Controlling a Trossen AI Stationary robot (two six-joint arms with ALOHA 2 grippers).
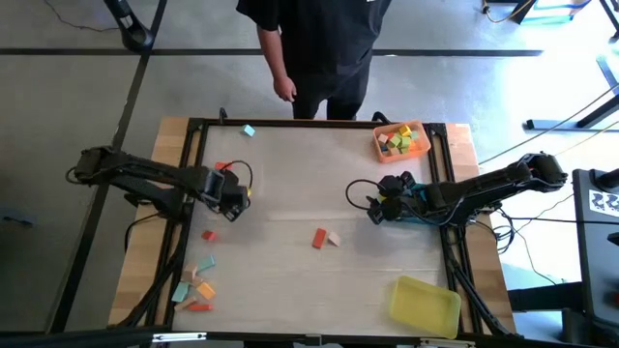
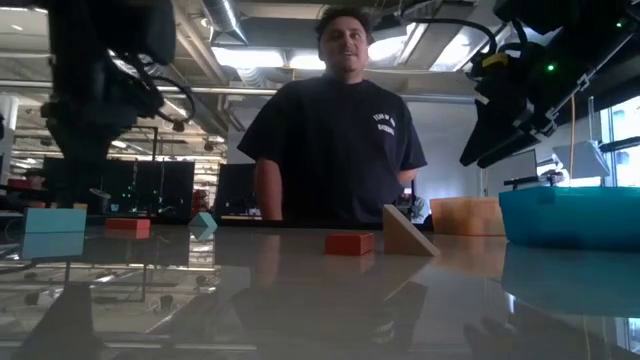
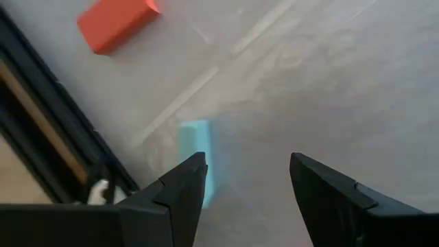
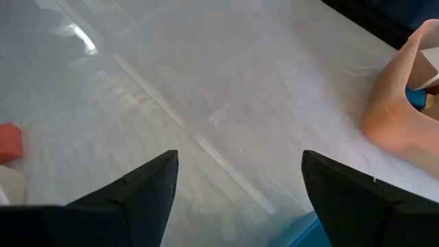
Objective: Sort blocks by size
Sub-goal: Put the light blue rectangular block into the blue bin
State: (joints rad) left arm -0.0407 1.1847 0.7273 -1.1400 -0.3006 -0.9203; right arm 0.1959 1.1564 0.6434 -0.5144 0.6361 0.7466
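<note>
Wooden blocks lie scattered on the table. A teal block (image 1: 249,130) is at the far edge, a red one (image 1: 224,166) and another red one (image 1: 208,235) are on the left, and a red bar (image 1: 319,238) lies beside a tan wedge (image 1: 334,238) in the middle. Several more (image 1: 193,288) sit at the near left. My left gripper (image 1: 232,201) is open above the table. In the left wrist view a teal block (image 3: 195,156) lies by one finger and a red bar (image 3: 116,26) lies farther off. My right gripper (image 1: 377,209) hangs open and empty right of centre.
An orange tray (image 1: 401,141) holding several blocks stands at the far right. A yellow tray (image 1: 426,304) is at the near right, and a blue tray (image 2: 570,215) sits under my right arm. A person (image 1: 314,48) stands at the far edge. A black frame (image 1: 189,174) borders the table.
</note>
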